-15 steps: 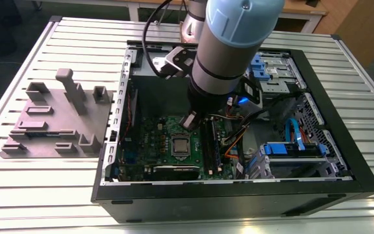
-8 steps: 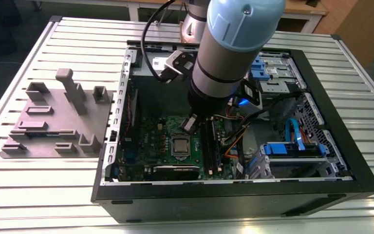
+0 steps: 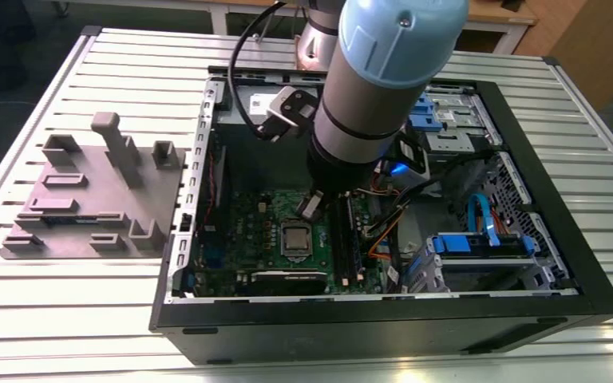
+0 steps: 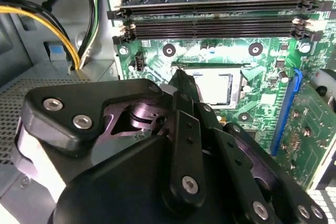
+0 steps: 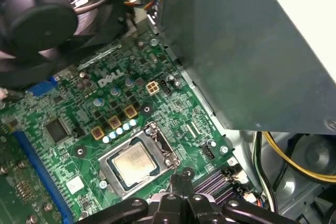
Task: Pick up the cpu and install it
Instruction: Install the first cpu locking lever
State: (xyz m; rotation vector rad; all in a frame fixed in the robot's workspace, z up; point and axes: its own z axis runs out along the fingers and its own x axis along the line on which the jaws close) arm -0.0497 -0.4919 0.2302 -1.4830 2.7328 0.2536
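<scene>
closed, empty pincer (image 5: pixel 181 178) just above the motherboard (image 5: pixel 89 114), beside the cpu (image 5: pixel 134 164) in its socket

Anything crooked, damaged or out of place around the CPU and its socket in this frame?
Nothing stands out. The cpu lies flat and square inside the socket frame on the motherboard, no corner raised. The gripper sits just beside the socket, above the board, holding nothing, fingers together.
</scene>
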